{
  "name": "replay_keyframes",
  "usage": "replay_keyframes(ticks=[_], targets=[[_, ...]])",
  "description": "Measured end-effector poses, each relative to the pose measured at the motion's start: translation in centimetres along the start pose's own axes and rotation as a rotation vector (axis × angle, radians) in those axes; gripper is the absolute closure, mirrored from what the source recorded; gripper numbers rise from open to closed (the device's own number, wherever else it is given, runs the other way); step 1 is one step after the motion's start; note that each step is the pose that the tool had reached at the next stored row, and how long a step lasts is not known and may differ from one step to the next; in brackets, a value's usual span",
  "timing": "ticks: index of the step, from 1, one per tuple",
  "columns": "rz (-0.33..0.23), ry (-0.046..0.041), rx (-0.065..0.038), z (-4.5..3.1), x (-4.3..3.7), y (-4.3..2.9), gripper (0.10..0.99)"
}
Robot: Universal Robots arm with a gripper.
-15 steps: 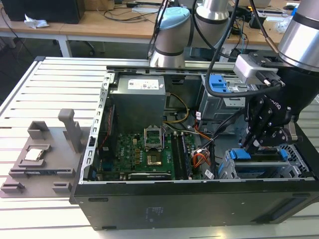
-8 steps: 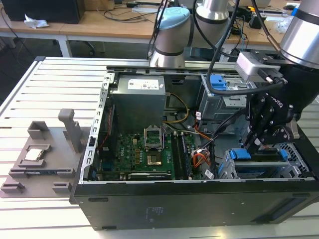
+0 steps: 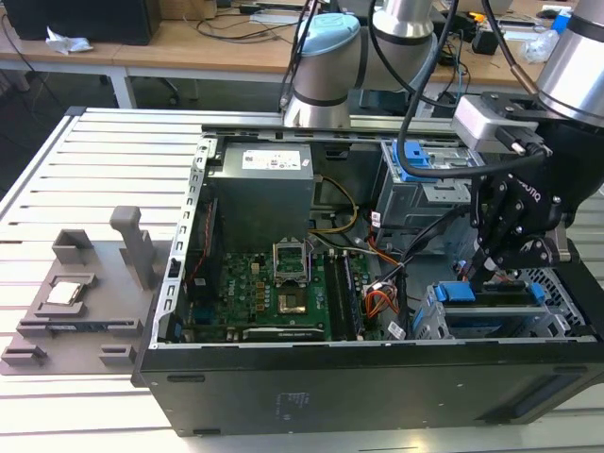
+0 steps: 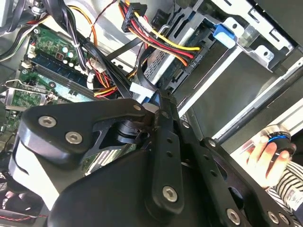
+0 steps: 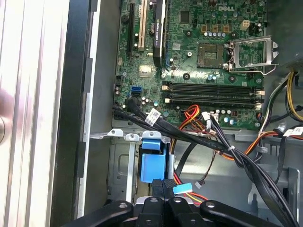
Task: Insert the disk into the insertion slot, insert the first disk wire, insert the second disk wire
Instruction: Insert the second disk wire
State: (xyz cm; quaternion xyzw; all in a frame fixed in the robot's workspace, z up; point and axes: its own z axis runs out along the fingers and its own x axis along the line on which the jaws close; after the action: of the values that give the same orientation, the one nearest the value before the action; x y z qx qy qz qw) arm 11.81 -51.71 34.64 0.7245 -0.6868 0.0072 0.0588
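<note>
The disk (image 3: 459, 293) is seated lengthwise along the computer case's (image 3: 283, 396) near wall, in the insertion slot (image 3: 566, 300) at the exterior view's right, directly beneath the gripper (image 3: 487, 272), which is clenched shut.

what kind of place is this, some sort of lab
Most likely a robotics lab or workshop: an open computer case lies on a slatted metal table, a robot arm reaches into it, and desks strewn with cables stand behind.
</note>
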Motion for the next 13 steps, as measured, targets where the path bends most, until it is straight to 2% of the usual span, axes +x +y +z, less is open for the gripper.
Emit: replay_keyframes(ticks=[10,13], targets=[[0.0,-0.0001,0.0,0.0,0.0,-0.09,0.98],[-0.001,-0.0003,-0.007,-0.09,0.07,-1.27,0.98]])
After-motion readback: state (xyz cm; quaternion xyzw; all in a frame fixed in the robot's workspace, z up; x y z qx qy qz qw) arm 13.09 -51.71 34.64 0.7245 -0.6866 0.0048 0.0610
